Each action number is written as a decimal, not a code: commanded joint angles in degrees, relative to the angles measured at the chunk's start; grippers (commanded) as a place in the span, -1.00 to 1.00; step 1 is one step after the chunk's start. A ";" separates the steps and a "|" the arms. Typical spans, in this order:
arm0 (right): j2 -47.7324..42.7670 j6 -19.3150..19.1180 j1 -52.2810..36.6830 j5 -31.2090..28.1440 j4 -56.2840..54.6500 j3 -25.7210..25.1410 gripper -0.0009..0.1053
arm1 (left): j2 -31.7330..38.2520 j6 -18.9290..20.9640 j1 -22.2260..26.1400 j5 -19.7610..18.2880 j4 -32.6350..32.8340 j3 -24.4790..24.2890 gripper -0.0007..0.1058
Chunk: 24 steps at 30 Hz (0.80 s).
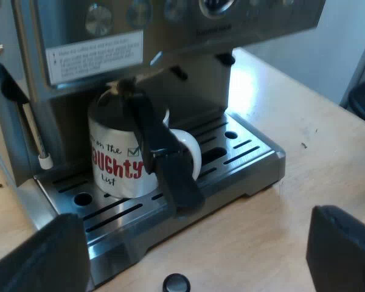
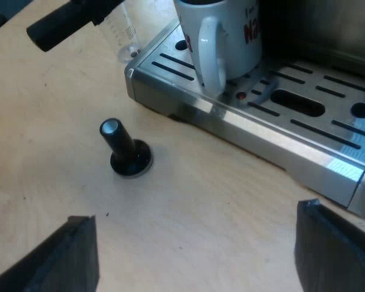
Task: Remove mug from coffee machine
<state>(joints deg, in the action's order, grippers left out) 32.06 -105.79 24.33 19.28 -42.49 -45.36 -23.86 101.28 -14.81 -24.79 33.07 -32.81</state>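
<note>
A white mug point(image 1: 123, 164) printed with red and black lettering stands on the espresso machine's drip tray point(image 1: 243, 155), under the brew head. The holder's dark handle point(image 1: 164, 158) juts out from the machine's front, across the mug. My left gripper point(image 1: 191, 243) hangs open over the table before the tray, a short way from the mug, with nothing between its fingers. In the right wrist view the mug point(image 2: 228, 33) turns its white handle outward. My right gripper point(image 2: 198, 237) is open above the table, short of the tray's edge point(image 2: 249, 131). The holder's handle point(image 2: 64, 24) shows overhead.
A tamper with a black knob point(image 2: 126, 149) stands on the wooden table near the tray's corner, and its knob point(image 1: 176, 283) lies under my left gripper. A measuring glass point(image 2: 123, 33) stands beside the tray. A steam wand point(image 1: 39, 143) hangs at the machine's side.
</note>
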 commanded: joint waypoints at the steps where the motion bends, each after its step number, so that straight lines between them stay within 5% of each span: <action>1: 3.10 -1.17 4.53 -6.53 2.77 -0.74 0.31 | -1.31 -1.29 -0.17 0.10 -1.31 -0.20 0.65; 18: 13.45 -1.07 7.11 -6.39 3.91 -0.45 0.31 | -2.42 -1.28 -0.17 0.10 -1.31 -0.20 0.65; 24: 16.85 -1.07 11.38 -9.23 10.41 3.18 0.31 | -2.42 -1.28 -0.17 0.10 -1.31 -0.20 0.65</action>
<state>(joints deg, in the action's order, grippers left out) 48.82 -105.88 35.70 10.21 -32.67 -42.23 -26.26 100.28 -14.81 -24.79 32.86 -32.70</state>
